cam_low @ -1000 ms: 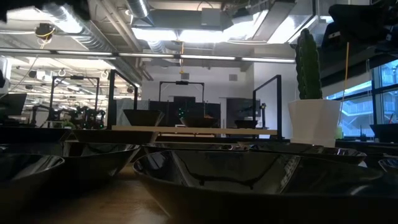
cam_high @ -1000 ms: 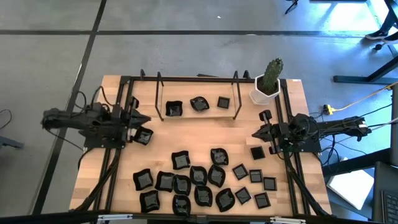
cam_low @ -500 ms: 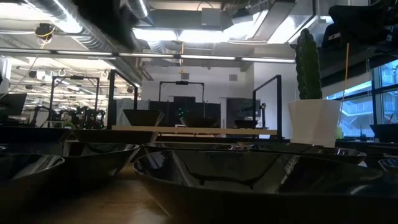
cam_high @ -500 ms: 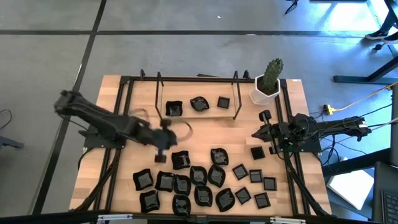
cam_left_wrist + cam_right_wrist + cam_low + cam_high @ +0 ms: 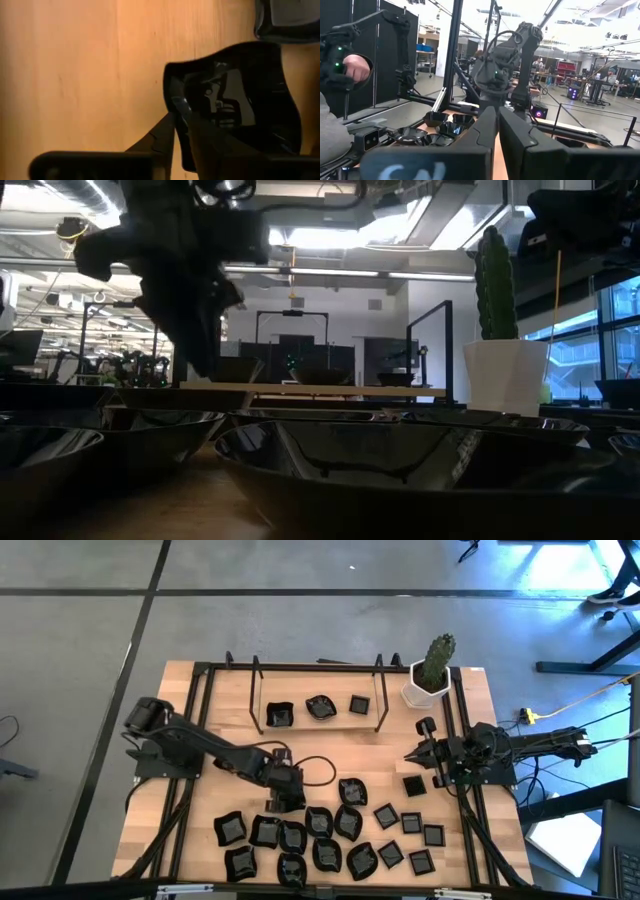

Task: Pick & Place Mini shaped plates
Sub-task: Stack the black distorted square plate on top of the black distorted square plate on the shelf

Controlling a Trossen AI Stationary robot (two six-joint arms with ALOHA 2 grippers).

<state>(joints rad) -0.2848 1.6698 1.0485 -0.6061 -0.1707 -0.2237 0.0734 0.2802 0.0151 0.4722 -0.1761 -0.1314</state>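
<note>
Right tool point(image 5: 496, 131) nearly shut, left arm point(image 5: 505, 60) beyond, black plates point(image 5: 437, 120)

The high view looks straight down on the whole surface point(image 5: 330, 750). The low view sits level among the plates point(image 5: 400, 465), facing the cactus pot point(image 5: 505, 375), which the high view also shows point(image 5: 428, 688). The left wrist view hangs close above one plate point(image 5: 240, 100); the right wrist view looks across at the left arm point(image 5: 505, 65).

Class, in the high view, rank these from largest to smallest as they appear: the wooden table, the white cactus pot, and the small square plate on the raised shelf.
1. The wooden table, by far the largest.
2. The white cactus pot.
3. The small square plate on the raised shelf, clearly smaller than the pot.
</note>
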